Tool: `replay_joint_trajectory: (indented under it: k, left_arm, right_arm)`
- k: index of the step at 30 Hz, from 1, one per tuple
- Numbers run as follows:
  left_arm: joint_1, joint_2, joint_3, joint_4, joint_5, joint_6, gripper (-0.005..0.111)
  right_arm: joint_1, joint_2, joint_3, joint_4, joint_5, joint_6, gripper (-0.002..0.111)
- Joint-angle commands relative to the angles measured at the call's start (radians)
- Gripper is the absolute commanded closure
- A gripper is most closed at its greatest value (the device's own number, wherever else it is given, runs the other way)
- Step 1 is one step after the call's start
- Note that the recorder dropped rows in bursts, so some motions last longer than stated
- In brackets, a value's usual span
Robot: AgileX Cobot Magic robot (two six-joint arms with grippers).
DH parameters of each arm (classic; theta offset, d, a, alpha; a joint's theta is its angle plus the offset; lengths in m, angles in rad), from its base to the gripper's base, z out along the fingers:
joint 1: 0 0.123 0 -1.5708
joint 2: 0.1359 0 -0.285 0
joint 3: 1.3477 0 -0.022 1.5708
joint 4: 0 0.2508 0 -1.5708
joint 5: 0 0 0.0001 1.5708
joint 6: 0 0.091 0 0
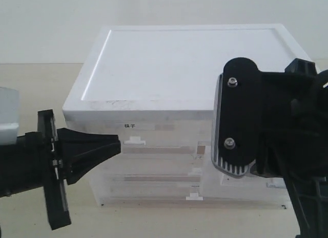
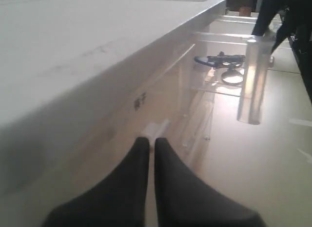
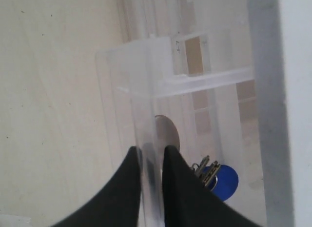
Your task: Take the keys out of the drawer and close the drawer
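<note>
The drawer [image 3: 146, 66] is a translucent plastic half-width one, pulled well out of the white cabinet [image 1: 179, 64]. In the left wrist view the drawer [image 2: 253, 80] juts out to the side. The keys [image 3: 207, 171] lie on its floor with a round blue fob [image 3: 226, 182] beside them; they also show as a dark bunch of keys [image 2: 220, 60]. My right gripper [image 3: 151, 150] is shut on the drawer's clear wall, one finger outside and one inside, beside the keys. My left gripper [image 2: 148, 140] is shut and empty, just in front of the twin drawer's white tab [image 2: 155, 129].
The cabinet has further full-width translucent drawers [image 1: 154, 184] below. The twin drawer carries a label with black characters [image 2: 140, 102]. A round silver disc [image 3: 166, 132] lies in the open drawer. The right arm's black body [image 1: 241, 120] hides the cabinet's right front. A beige tabletop [image 3: 53, 90] surrounds it.
</note>
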Motion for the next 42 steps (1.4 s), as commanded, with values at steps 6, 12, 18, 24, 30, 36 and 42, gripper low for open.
replay_joint_trajectory:
  k: [6, 12, 18, 24, 30, 36, 42]
  left_arm:
    - [-0.045, 0.16, -0.018, -0.403, -0.018, 0.202, 0.102]
    - [-0.067, 0.181, -0.072, -0.33, -0.018, 0.167, 0.102]
    - [-0.089, 0.185, -0.072, -0.339, -0.018, 0.169, 0.102]
    - [-0.089, 0.185, -0.072, -0.353, -0.018, 0.169, 0.102]
    - [-0.089, 0.185, -0.074, -0.353, -0.018, 0.169, 0.102]
    - [-0.089, 0.185, -0.074, -0.35, -0.018, 0.169, 0.102]
    - [-0.089, 0.185, -0.068, -0.339, -0.018, 0.169, 0.102]
  right_arm:
    - [-0.006, -0.019, -0.006, -0.025, -0.019, 0.012, 0.104]
    - [0.02, -0.019, -0.006, 0.065, 0.028, -0.08, 0.104]
    - [0.041, -0.019, -0.006, 0.088, 0.017, -0.078, 0.104]
    - [0.041, -0.019, -0.006, 0.153, 0.016, -0.096, 0.104]
    - [0.041, -0.019, -0.006, 0.152, -0.034, -0.075, 0.103]
    - [0.041, -0.021, -0.006, 0.1, -0.061, -0.001, 0.047]
    - [0.041, -0.089, -0.11, -0.135, -0.018, 0.245, 0.085]
